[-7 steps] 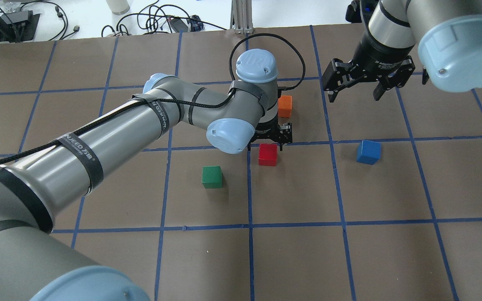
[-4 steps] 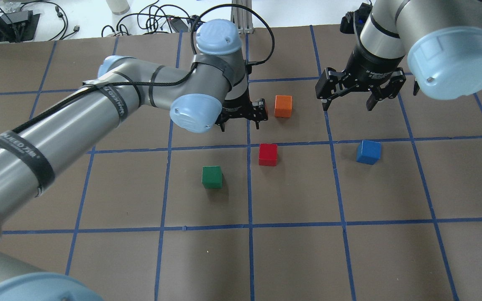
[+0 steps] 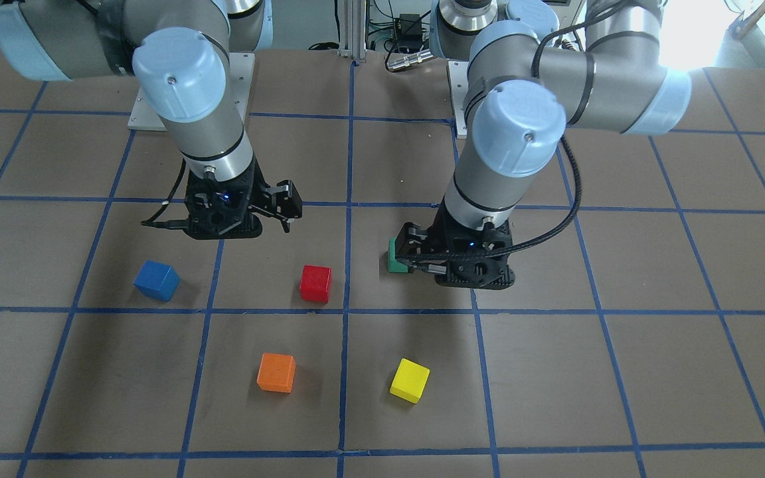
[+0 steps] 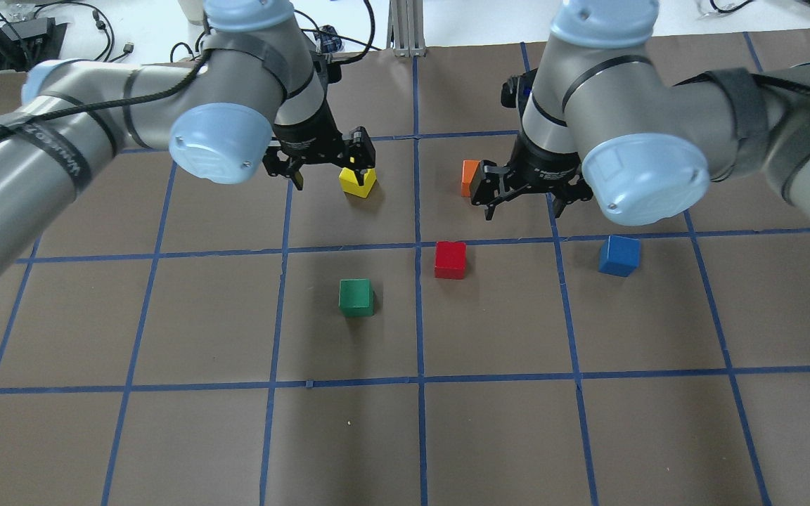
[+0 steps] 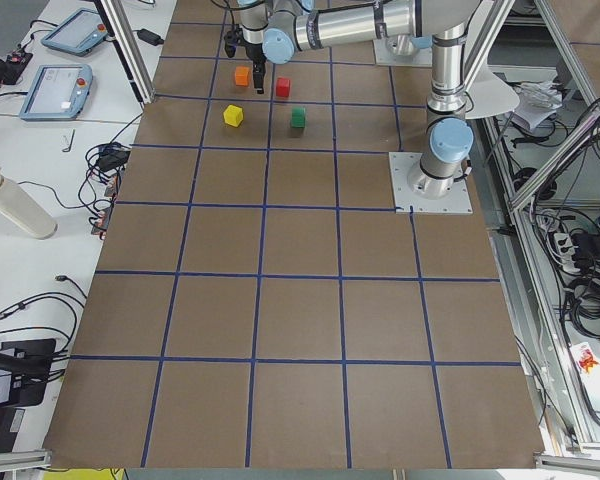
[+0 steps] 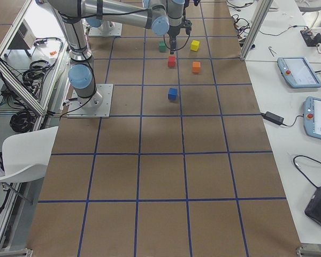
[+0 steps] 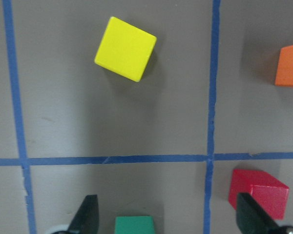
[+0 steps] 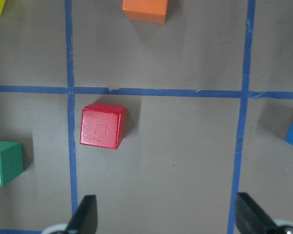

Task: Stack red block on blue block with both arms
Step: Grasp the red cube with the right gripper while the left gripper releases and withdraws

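The red block [image 4: 450,259] lies on the table near the middle. The blue block [image 4: 619,255] lies apart, to its right. My left gripper [image 4: 328,172] hangs open and empty above the table, beyond and left of the red block, between a yellow and a green cube. My right gripper [image 4: 533,200] hangs open and empty between the red and blue blocks, a little beyond them. In the right wrist view the red block [image 8: 102,126] lies ahead and left of the open fingers [image 8: 83,214]. In the left wrist view it [image 7: 258,192] sits by the right finger [image 7: 251,214].
A green cube [image 4: 356,296] lies left of the red block. A yellow cube [image 4: 358,181] lies a little beyond my left gripper. An orange cube [image 4: 470,177] lies just left of my right gripper. Cables and gear lie beyond the table's far edge [image 4: 250,31].
My left gripper has left the red block and moved up and left, uncovering the yellow cube. My right gripper has moved left and nearer, towards the orange and red cubes.
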`<control>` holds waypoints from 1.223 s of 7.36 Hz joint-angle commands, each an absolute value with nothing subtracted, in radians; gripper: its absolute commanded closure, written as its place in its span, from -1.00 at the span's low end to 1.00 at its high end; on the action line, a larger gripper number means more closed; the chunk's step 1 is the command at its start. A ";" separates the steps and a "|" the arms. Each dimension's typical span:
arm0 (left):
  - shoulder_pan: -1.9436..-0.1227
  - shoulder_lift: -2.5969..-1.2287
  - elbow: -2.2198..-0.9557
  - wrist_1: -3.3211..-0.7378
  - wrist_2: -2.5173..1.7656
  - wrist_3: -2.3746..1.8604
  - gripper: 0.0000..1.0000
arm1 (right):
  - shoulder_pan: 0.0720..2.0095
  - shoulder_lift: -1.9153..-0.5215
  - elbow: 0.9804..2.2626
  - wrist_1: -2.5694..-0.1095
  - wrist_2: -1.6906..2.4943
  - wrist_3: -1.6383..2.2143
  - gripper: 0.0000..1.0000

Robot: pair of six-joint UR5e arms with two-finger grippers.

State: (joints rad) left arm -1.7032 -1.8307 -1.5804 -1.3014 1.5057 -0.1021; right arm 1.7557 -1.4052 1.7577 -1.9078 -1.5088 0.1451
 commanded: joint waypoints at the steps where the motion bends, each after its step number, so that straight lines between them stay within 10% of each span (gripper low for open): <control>1: -1.640 -1.729 -1.591 -1.399 1.519 0.013 -1.00 | 1.827 -1.313 1.763 -2.003 -1.517 0.190 -1.00; 7: -1.608 -1.669 -1.677 -1.385 1.514 0.051 -1.00 | 1.885 -1.085 1.766 -2.171 -1.502 0.374 -1.00; 8: -1.608 -1.667 -1.678 -1.385 1.514 0.054 -1.00 | 1.885 -1.085 1.764 -2.171 -1.514 0.386 -0.74; 9: -1.608 -1.666 -1.678 -1.385 1.514 0.061 -1.00 | 1.885 -1.083 1.763 -2.171 -1.514 0.388 0.33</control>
